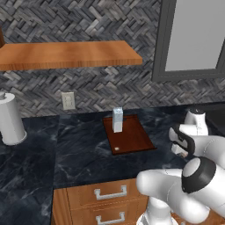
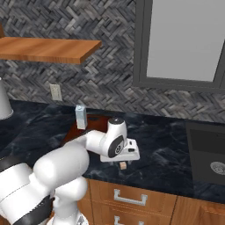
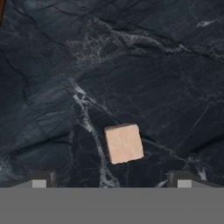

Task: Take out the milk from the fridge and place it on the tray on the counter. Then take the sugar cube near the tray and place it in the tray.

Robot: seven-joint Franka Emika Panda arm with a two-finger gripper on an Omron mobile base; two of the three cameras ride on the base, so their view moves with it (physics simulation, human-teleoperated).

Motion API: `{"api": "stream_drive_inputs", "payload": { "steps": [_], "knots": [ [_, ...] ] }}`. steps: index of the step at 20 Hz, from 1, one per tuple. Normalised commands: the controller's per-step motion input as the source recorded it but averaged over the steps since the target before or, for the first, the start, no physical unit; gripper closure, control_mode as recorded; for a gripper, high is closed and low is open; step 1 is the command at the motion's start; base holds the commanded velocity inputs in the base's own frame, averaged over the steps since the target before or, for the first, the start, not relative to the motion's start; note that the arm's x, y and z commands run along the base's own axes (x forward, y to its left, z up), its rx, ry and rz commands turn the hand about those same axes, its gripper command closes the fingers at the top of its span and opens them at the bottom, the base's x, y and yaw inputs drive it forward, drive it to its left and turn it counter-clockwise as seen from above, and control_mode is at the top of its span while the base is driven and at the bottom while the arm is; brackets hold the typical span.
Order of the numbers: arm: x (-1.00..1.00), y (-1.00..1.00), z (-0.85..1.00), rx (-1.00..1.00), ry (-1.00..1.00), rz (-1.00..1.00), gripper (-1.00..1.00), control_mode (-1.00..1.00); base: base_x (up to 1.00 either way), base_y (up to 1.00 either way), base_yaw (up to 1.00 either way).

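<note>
My claw (image 3: 112, 178) hangs with its two fingertips (image 3: 43, 178) spread wide apart, gripping nothing. One sugar cube (image 3: 124, 143) lies on the counter (image 3: 144, 65) between them and a little ahead, touching neither. Its faces sit slightly turned against the line of my fingers, and being a cube it has no long axis to speak of. Bare black stone lies all around it, so there is free room on every side.

From the right base camera the cube (image 2: 123, 165) rests just under my hand (image 2: 127, 151), close to the counter's front edge above the wooden drawers (image 2: 132, 197).

Further out is one tray (image 1: 132, 136), a flat brown board lying well apart from the cube. One milk carton (image 1: 117, 120) stands upright on the tray's far part, its long axis vertical, gabled top up. The rest of the tray is bare apart from a small white dot (image 1: 116, 149) near its front edge.

Beyond that: one white roll (image 1: 9, 118) at the far left of the counter, one wall socket (image 1: 68, 100), one wooden wall shelf (image 1: 66, 54), and a grey-framed panel (image 1: 193, 39) above.
</note>
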Motion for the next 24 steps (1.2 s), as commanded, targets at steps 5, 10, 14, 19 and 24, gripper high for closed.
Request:
{"api": "stream_drive_inputs", "payload": {
  "steps": [5, 10, 14, 19, 24],
  "knots": [
    [0.04, -0.07, -0.17, 0.0, 0.0, 0.02, -1.0, -1.0, 0.0, 0.0, 0.0],
    [0.04, -0.04, -0.21, 0.0, 0.0, 0.03, -1.0, -1.0, 0.0, 0.0, 0.0],
    [0.09, 0.0, -0.18, 0.0, 0.0, 0.03, -1.0, -1.0, 0.0, 0.0, 0.0],
    [0.02, -0.09, -0.11, 0.0, 0.0, 0.05, -1.0, -1.0, 0.0, 0.0, 0.0],
    [0.05, -0.02, -0.04, 0.0, -0.01, 0.04, -1.0, -1.0, 0.0, 0.0, 0.0]
  ]
}}
